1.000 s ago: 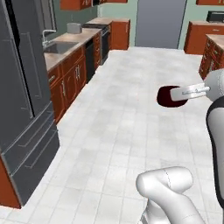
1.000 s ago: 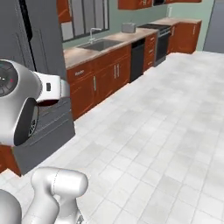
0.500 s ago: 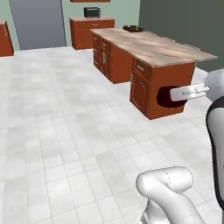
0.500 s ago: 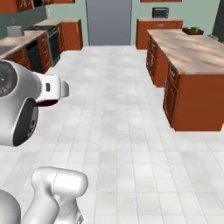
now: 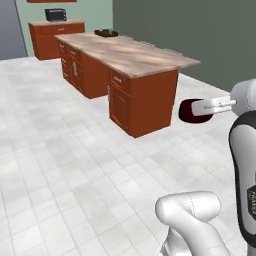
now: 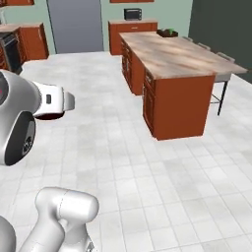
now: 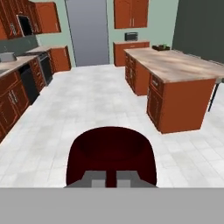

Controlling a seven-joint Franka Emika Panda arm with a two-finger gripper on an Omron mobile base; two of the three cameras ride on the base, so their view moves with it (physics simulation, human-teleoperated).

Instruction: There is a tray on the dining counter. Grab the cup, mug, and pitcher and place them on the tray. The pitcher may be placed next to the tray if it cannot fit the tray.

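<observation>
Fingers [image 7: 112, 181] clamped tight on the dark red mug [image 7: 111, 154], carried above the floor.

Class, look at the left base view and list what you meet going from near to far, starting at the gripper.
Gripper shut on the mug → near end of the dining counter → tray at its far end → wall cabinet with a dark appliance on top.

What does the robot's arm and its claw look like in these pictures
The arm is glossy white with rounded, bulbous segments and dark joint bands, and one dark band bears small lettering. The claw is a slim pale grey-white piece with short squared fingers. No cables show.
</observation>
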